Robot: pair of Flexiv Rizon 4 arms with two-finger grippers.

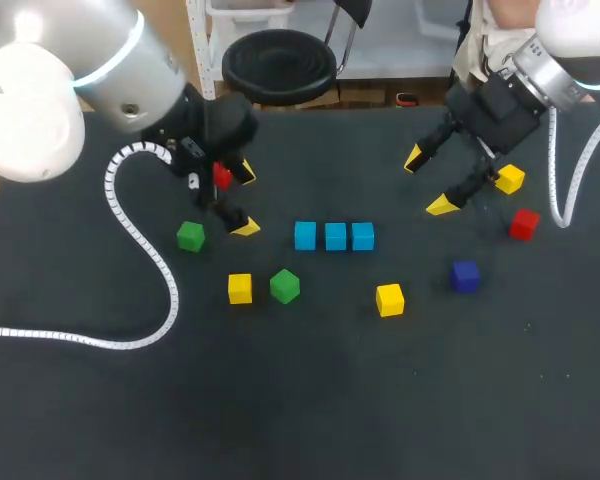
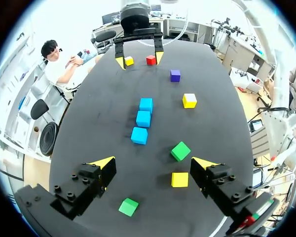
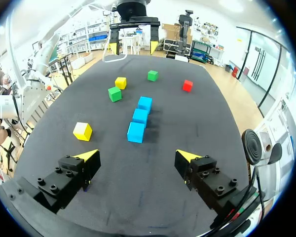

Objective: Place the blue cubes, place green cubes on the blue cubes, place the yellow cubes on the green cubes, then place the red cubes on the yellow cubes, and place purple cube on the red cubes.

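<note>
Fingers of the left gripper [image 2: 154,165] are spread wide, with nothing in them. It hangs over the table [image 1: 300,400]. A green cube [image 2: 180,150] and a yellow cube [image 2: 179,179] sit just ahead of it, close together. The other green cube [image 2: 128,206] sits low down, near one finger. A red cube [image 1: 221,177] lies by this gripper and is partly hidden in the head view. Further ahead, three blue cubes [image 2: 143,119] sit close side by side in a row in the middle of the table.

The right gripper [image 3: 136,155] is spread wide too and holds nothing. It hangs over the other end of the table, with the blue row ahead of it. A second yellow cube [image 3: 82,131] sits ahead of one finger. In the head view a third yellow cube [image 1: 509,179] sits just beside this gripper, and a second red cube [image 1: 524,223] is near that. The purple cube [image 1: 465,276] sits between the second red cube and the second yellow cube. Every cube sits flat on the table.
</note>
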